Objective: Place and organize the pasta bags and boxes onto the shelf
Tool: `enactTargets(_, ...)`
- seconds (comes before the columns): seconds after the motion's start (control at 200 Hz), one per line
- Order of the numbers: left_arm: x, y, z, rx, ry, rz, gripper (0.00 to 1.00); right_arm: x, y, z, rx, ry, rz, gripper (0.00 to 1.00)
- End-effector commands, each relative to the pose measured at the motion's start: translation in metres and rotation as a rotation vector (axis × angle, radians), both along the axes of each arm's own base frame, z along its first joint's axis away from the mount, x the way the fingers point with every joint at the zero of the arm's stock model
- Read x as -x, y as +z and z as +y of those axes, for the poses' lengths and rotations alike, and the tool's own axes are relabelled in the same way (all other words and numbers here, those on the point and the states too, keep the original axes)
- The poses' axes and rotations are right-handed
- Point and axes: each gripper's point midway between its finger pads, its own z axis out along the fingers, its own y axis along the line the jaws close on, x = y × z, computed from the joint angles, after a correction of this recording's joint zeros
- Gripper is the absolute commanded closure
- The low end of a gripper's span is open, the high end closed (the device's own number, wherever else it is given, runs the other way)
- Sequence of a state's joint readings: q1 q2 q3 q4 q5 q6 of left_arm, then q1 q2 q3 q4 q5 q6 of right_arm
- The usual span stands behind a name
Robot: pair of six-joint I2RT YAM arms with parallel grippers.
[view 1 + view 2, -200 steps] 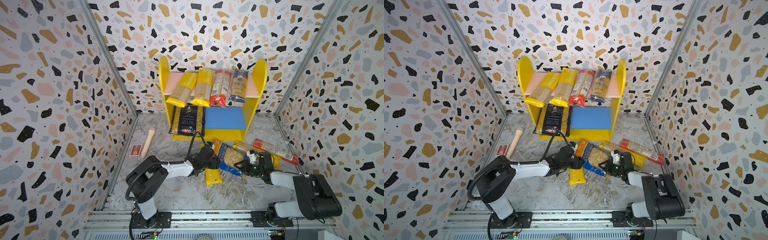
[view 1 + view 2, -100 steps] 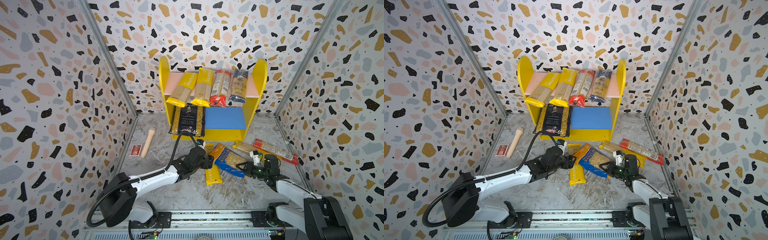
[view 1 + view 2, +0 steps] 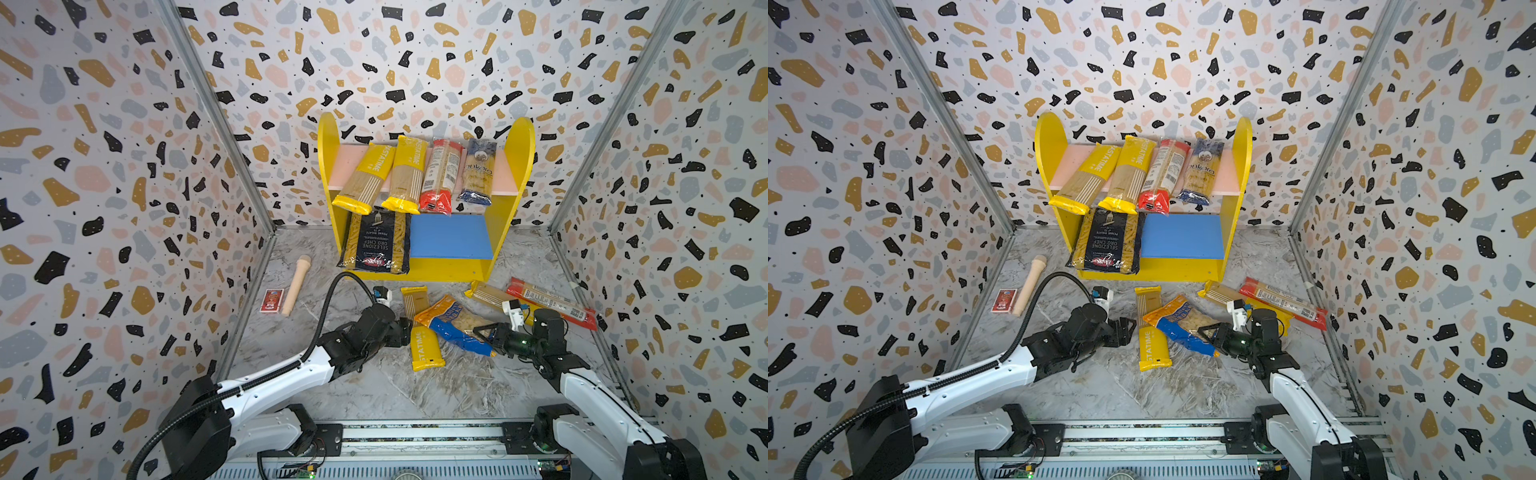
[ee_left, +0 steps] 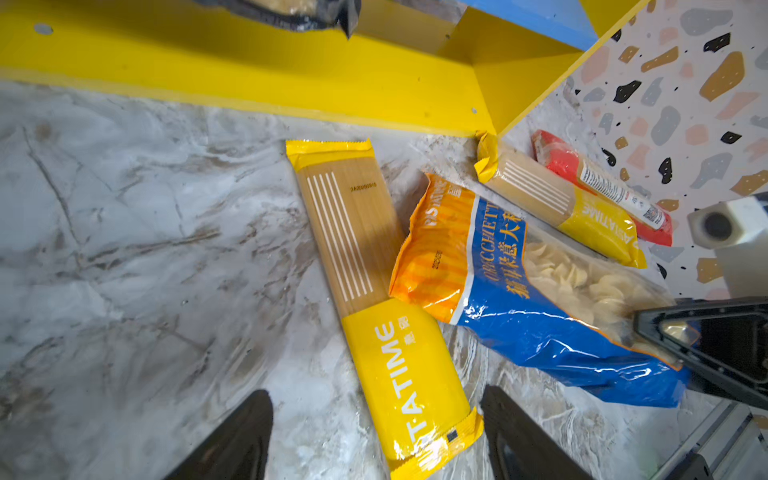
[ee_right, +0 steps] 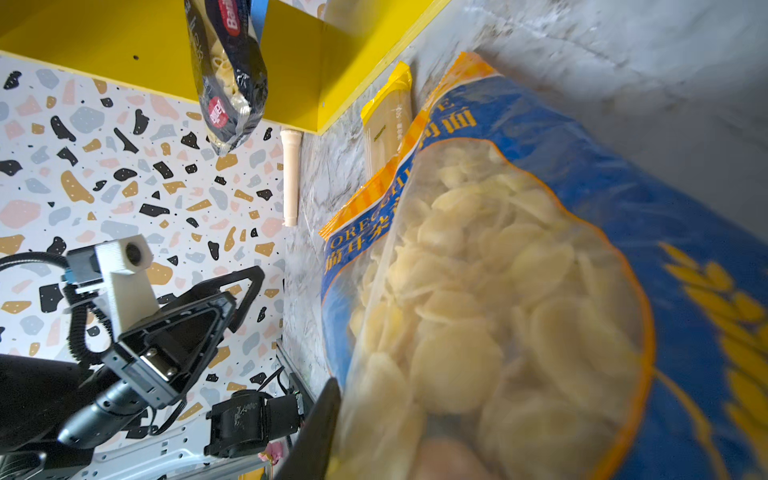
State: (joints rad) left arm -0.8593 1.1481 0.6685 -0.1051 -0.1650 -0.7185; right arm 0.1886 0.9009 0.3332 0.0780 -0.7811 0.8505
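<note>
Pinching end of orecchiette bag (image 3: 451,322) in my right claw (image 3: 482,332); left claw (image 4: 376,395) gapes empty by PASTATIME spaghetti pack (image 4: 374,291).

Lab booth: terrazzo-print walls (image 3: 124,216), base rail (image 3: 419,434)

- Long yellow plastic pack (image 4: 399,365) at left claw (image 4: 376,399): "TATIME".
- Blue-and-orange plastic bag (image 4: 519,291) at right claw (image 3: 484,332): "ORECCHIETT".
- Black plastic bag (image 3: 376,245) beyond both claws: "SELEZIONE ORO CHEF".
- Dark-blue plastic pack (image 3: 478,170) beyond it: "ankara".
</note>
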Motion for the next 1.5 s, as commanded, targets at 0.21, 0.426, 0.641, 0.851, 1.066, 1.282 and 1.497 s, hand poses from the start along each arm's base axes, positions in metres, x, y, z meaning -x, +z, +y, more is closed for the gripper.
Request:
enactTargets(0.21,0.013,0.003,0.015,0.047,0.031,0.001,0.2,0.002,0.045,0.066,0.022,0.08,-0.123,0.78)
enactTargets(0.426,0.026,-0.014,0.039,0.026,0.079,0.029,0.19,0.005,0.044,0.11,0.069,0.132,-0.128,0.79)
enactTargets(0.641,0.044,-0.043,0.037,0.115,0.059,0.1,0.17,0.009,0.031,0.15,0.09,0.197,-0.097,0.79)
enactTargets(0.851,0.042,-0.049,0.033,0.163,0.086,0.122,0.16,0.021,0.024,0.175,0.087,0.227,-0.068,0.76)
enactTargets(1.066,0.043,-0.055,0.038,0.184,0.114,0.128,0.16,0.034,0.018,0.194,0.087,0.285,-0.05,0.7)
enactTargets(1.282,0.044,-0.062,0.046,0.183,0.144,0.13,0.15,0.052,0.013,0.19,0.091,0.325,-0.018,0.49)
enactTargets(1.497,0.043,-0.066,0.044,0.177,0.142,0.137,0.15,0.086,0.007,0.167,0.17,0.377,0.013,0.27)
